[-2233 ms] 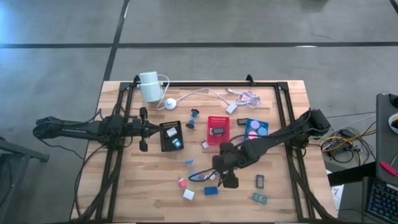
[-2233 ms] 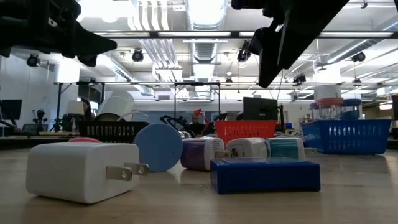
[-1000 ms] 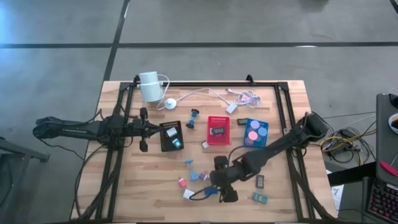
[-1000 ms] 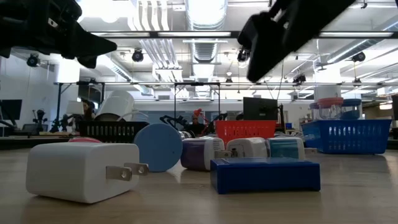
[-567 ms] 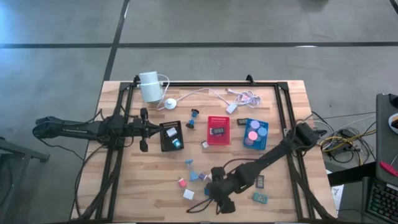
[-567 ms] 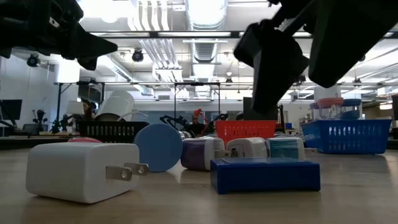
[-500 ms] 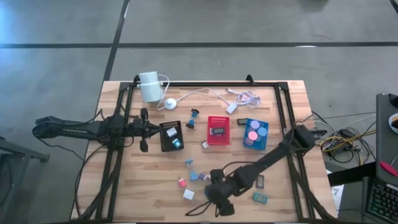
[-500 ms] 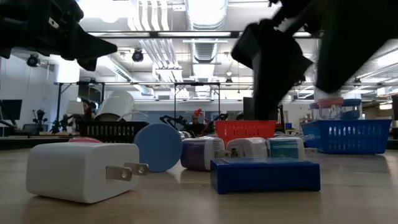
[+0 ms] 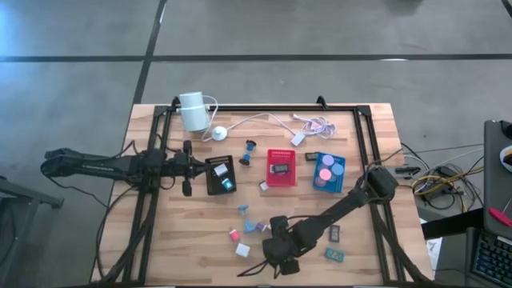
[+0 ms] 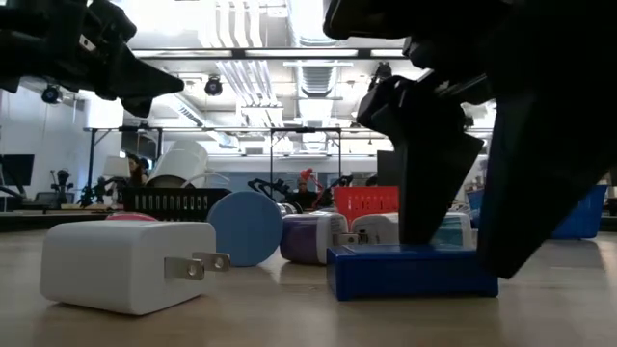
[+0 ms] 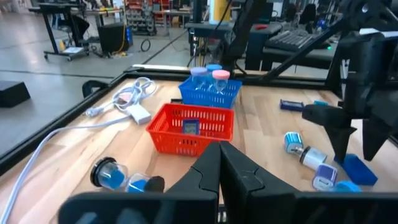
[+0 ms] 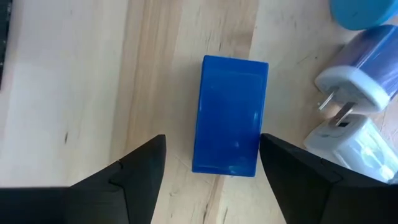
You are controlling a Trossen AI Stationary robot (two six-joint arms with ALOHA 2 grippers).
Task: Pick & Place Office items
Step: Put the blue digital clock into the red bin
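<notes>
Blue block [image 12: 230, 116] lies flat on the desk [image 9: 192, 232] near its front edge, in the loose scatter of office items. White plug-type piece [image 10: 127, 266] sits just beside it to one side; purple-and-white plug pieces [image 12: 357, 74] and a blue disc [image 10: 248, 227] close behind.

Right tool [image 12: 211, 165] directly over the block, fingers spread, one finger [image 12: 134, 171] either side of its narrow width, neither pad clearly touching yet. From table level the fingers reach down to about the block's top edge.

Risks, as I judge them:
- Fingers straddle the block near one end, not its middle. A pinch there could let it pivot or swing on lift.
- One finger stands close to the purple-and-white plug pieces; a descent drifting that way could clip them and shove the cluster.
- Smooth hard faces: a light squeeze may let it slide out.

Pose: right arm stretched long across the desk from the right side, wrist bent steeply down over the front scatter. Left arm parked at the left side, left tool [image 9: 190, 166] pressed together, empty, beside the black tray [image 9: 221, 175], pointing toward the red tray [image 11: 191, 127].
</notes>
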